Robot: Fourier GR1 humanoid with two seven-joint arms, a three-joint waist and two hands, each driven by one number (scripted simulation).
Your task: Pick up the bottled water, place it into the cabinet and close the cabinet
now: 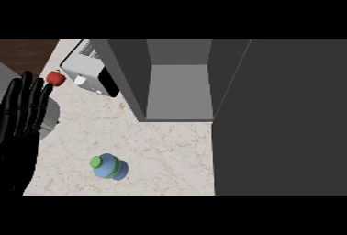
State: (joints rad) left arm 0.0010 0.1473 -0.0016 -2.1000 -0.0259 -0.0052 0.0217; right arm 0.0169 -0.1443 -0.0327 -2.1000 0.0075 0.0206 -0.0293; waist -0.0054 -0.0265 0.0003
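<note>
A blue water bottle (110, 167) with a green cap stands upright on the marble counter (163, 147), seen from above near the front edge. Behind it the grey cabinet (177, 80) stands open, its bare interior and shelf floor showing; its door (281, 119) fills the right side of the view as a large dark panel. My left hand (20, 114) is at the left edge, fingers straight and pointing up, well to the left of the bottle and not touching it. The right hand does not show.
A white and black appliance (92, 69) sits at the back left beside the cabinet. A small red object (55, 78) lies next to it, near my left fingertips. A grey rounded shape (49, 114) lies partly behind the left hand.
</note>
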